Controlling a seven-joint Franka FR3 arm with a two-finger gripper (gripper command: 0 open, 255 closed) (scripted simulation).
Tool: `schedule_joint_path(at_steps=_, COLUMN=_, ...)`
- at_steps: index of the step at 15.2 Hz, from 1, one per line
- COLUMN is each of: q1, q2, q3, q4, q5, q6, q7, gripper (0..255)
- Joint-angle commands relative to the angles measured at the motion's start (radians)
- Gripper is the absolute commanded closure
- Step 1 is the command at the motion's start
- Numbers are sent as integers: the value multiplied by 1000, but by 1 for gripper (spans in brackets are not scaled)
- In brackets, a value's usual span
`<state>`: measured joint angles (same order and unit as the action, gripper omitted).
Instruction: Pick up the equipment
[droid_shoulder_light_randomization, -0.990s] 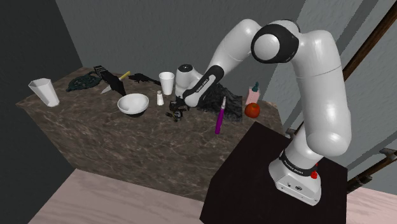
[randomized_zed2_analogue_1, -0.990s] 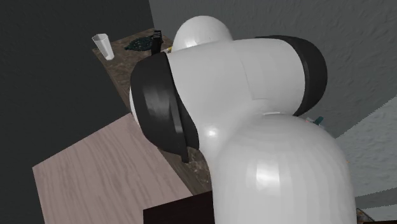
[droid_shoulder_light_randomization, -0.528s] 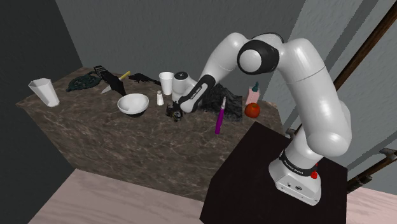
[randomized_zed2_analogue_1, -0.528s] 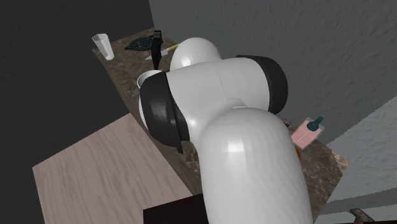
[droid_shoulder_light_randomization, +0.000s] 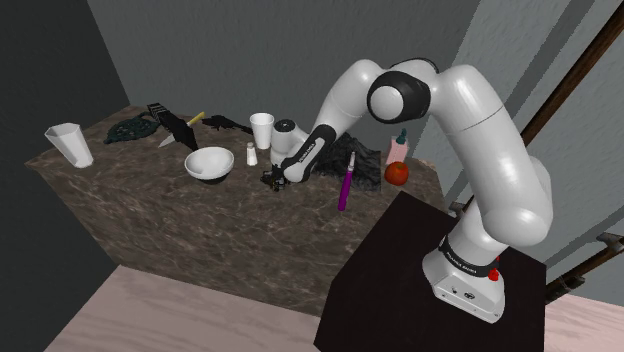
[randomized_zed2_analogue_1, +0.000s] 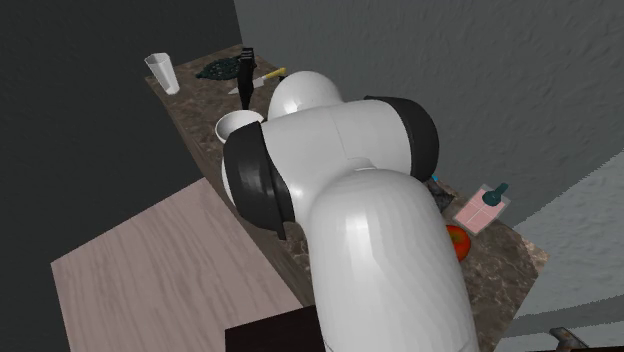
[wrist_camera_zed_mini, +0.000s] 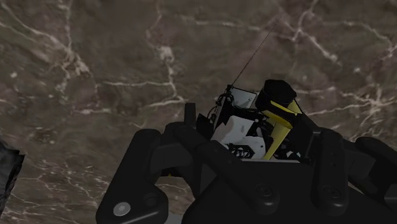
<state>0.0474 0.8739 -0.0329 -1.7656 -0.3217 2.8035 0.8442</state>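
Tool (droid_shoulder_light_randomization: 276, 179) is down on the dark marbled bench (droid_shoulder_light_randomization: 150, 215) in the shoulder view, right on the small dark equipment (droid_shoulder_light_randomization: 267, 181). That piece lies between a white bowl (droid_shoulder_light_randomization: 209, 163) and a purple pen (droid_shoulder_light_randomization: 346, 182), with a white cup (droid_shoulder_light_randomization: 262, 130) behind it.

In the second exterior view the white arm (randomized_zed2_analogue_1: 370, 210) blocks most of the bench (randomized_zed2_analogue_1: 190, 125). A white beaker (randomized_zed2_analogue_1: 160, 72) stands at the far end, and a pink bottle (randomized_zed2_analogue_1: 482, 208) is near a red fruit (randomized_zed2_analogue_1: 458, 242).

In the wrist view the tool (wrist_camera_zed_mini: 254, 149) reaches around the equipment (wrist_camera_zed_mini: 245, 127), a black, white and yellow device with a thin aerial, resting on the bench (wrist_camera_zed_mini: 95, 76). Whether the tool is clenched on it or released, I cannot tell.
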Motion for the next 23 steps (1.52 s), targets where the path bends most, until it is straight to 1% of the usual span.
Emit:
schedule_joint_path(at_steps=1, q1=0, q2=2, q3=0, q4=1, q5=0, q6=1, q7=0, gripper=255)
schedule_joint_path(at_steps=7, q1=0, q2=2, q3=0, q4=2, q5=0, q6=0, q7=0, gripper=255)
schedule_joint_path(at_steps=23, q1=-22, q2=-181, q3=31, q4=-77, q5=18, q6=-105, q7=-35, gripper=255)
